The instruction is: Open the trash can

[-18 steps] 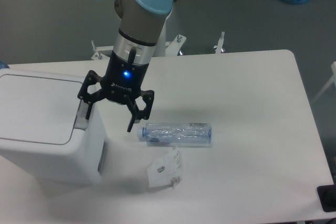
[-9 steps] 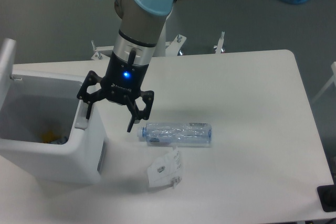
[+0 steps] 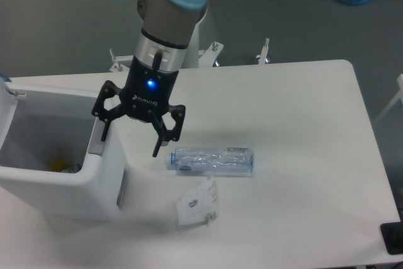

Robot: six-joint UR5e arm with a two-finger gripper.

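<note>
The trash can (image 3: pixel 94 184) is a large white boxy bin at the left of the table. Its lid is swung up and back, with only a sliver showing at the far left edge, and the inside with some rubbish at the bottom is exposed. A grey push tab (image 3: pixel 97 143) sits on its right rim. My gripper (image 3: pixel 131 138) hangs open over that right rim. One finger (image 3: pixel 105 130) is at the tab and the other finger (image 3: pixel 158 144) hangs outside the bin over the table. Nothing is held.
A clear plastic bottle (image 3: pixel 211 160) lies on its side just right of the gripper. A small white wrinkled packet (image 3: pixel 197 203) lies in front of it. A black object (image 3: pixel 393 237) sits at the table's front right corner.
The flat lid, down one second ago, sprang up and has now swung back almost out of sight. The gripper has shifted slightly upward.
</note>
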